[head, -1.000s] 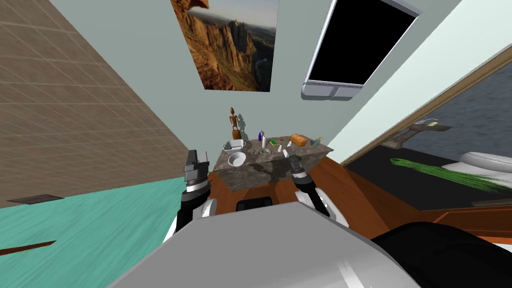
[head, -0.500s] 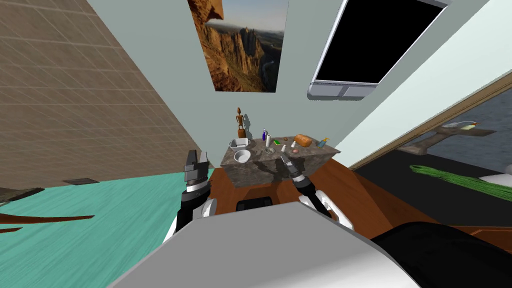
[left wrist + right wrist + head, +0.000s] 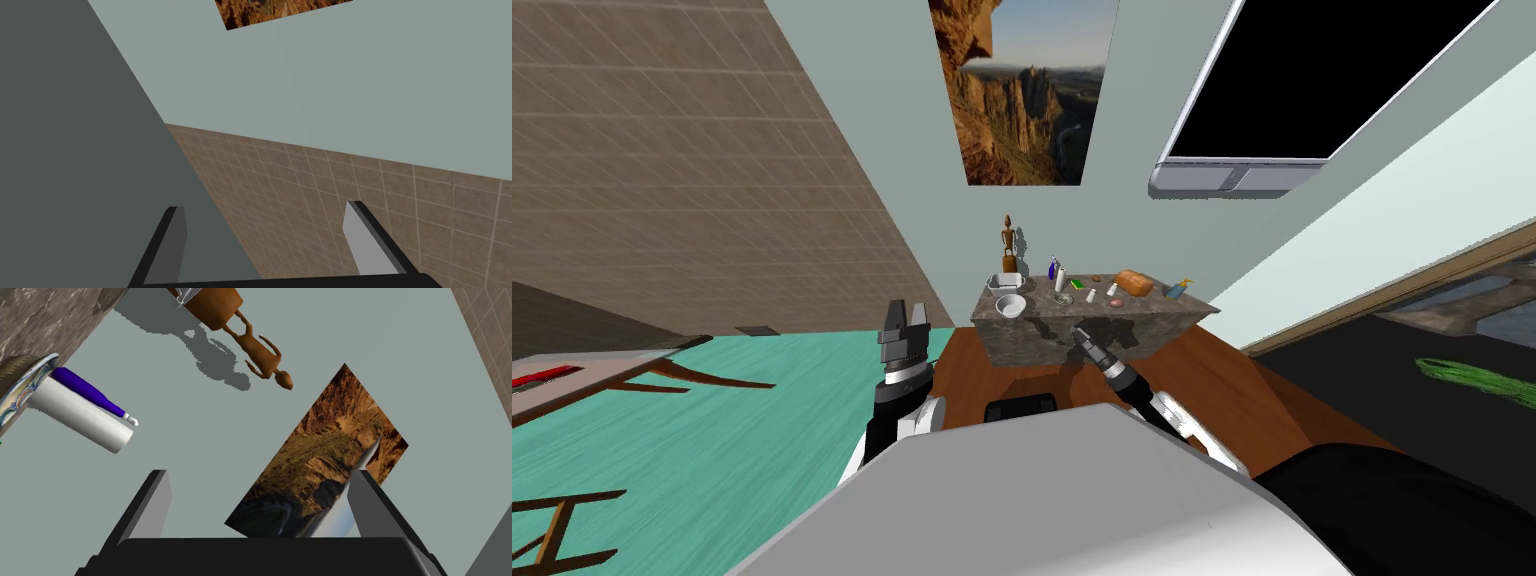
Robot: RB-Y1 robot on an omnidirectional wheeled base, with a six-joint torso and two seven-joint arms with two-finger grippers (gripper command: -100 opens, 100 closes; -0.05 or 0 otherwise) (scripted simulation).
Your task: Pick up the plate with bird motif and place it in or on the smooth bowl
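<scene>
Right pincer spread, still well short of plate

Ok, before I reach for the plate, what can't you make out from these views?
Plate: too small in the head view to show a bird; in the right wrist view a patterned rim, the rest cut off by the picture's edge beside the white roll.
White bowl: too small in the head view to judge its surface.
Small items near the bread: too small to name.
</scene>
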